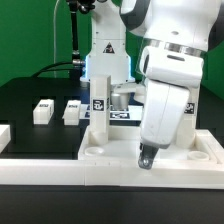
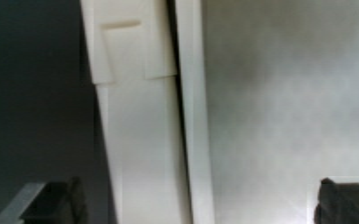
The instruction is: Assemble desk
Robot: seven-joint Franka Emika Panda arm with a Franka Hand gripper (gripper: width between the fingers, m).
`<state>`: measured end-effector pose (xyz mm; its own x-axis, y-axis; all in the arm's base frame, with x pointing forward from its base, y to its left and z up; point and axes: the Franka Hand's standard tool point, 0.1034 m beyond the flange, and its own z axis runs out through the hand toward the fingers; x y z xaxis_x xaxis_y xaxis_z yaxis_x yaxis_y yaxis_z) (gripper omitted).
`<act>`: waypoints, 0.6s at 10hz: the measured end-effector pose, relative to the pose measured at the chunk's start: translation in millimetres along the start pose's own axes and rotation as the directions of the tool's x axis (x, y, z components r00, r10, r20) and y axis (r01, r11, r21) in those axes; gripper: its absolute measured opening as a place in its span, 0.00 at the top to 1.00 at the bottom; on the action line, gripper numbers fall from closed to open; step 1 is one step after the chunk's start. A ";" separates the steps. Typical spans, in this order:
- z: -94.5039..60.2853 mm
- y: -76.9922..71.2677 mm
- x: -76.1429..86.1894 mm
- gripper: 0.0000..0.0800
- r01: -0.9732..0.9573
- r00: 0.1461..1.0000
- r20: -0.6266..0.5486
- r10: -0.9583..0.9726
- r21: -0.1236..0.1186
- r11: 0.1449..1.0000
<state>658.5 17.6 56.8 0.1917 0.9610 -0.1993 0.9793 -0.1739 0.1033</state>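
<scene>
I am holding my gripper (image 1: 148, 158) spread wide, its fingertips (image 2: 48, 205) standing far apart and gripping nothing. I am hovering it just above the desk top (image 1: 195, 150), close to that panel's front edge. With nothing in hand, I judge I am free to go for another part.

In the wrist view the pale desk top is lying directly under the gripper. A raised white strip (image 2: 140, 130) is running beside it, and I cannot tell whether that is the top's own rim or a bar. The desk top is lying recessed face up, likely so that legs can be set into its corners. It is sitting against the long border bar (image 1: 60, 182) just in front of the gripper, which is probably keeping it from sliding.

Beyond the gripper, toward the exterior view's left, an upright leg (image 1: 99, 100) is standing on the desk top. Well apart from the gripper, a nearer loose leg (image 1: 72, 112) and a farther loose leg (image 1: 42, 111) are lying on the black surface (image 1: 30, 95), seemingly waiting.

I am counting one desk top and four legs. Something tagged behind the upright leg is too hidden to name.
</scene>
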 end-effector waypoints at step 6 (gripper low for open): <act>-78.5 27.7 -76.2 0.19 -0.125 0.991 0.062 0.121 0.067 0.990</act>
<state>665.9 -43.5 151.4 0.3125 0.9177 -0.2453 0.9498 -0.3068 0.0622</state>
